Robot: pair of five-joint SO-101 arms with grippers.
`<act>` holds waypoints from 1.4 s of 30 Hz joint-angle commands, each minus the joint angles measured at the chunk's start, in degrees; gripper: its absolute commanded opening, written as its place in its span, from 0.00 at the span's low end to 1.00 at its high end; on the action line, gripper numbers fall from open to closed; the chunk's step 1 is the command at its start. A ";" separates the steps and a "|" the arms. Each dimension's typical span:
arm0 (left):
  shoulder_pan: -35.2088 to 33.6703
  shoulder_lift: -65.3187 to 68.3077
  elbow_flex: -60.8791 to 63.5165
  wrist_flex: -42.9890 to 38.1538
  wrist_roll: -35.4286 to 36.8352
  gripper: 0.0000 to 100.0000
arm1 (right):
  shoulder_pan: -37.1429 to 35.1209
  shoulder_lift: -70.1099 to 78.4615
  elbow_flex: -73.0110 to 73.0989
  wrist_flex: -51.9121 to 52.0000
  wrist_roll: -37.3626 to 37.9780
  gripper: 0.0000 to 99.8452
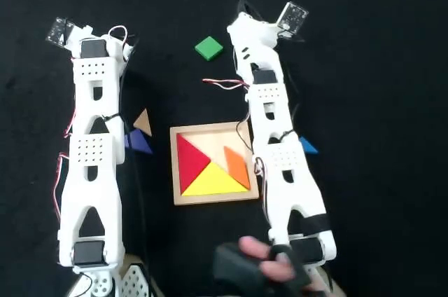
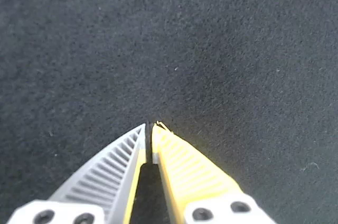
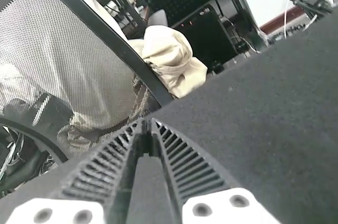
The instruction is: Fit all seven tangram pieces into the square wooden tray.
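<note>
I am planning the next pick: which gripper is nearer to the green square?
Right. The right gripper sits close beside the green square; the left gripper is much farther, on the square's other side.

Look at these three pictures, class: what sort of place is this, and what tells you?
Probably a robotics lab or workroom. Two white robot arms sit on a black cloth-covered table with a wooden tray of tangram pieces between them, and a mesh office chair stands past the table's edge.
</note>
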 commanded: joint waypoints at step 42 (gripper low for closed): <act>-9.89 2.64 -2.77 -2.64 0.09 0.03 | -19.78 -7.69 0.92 14.42 -21.45 0.01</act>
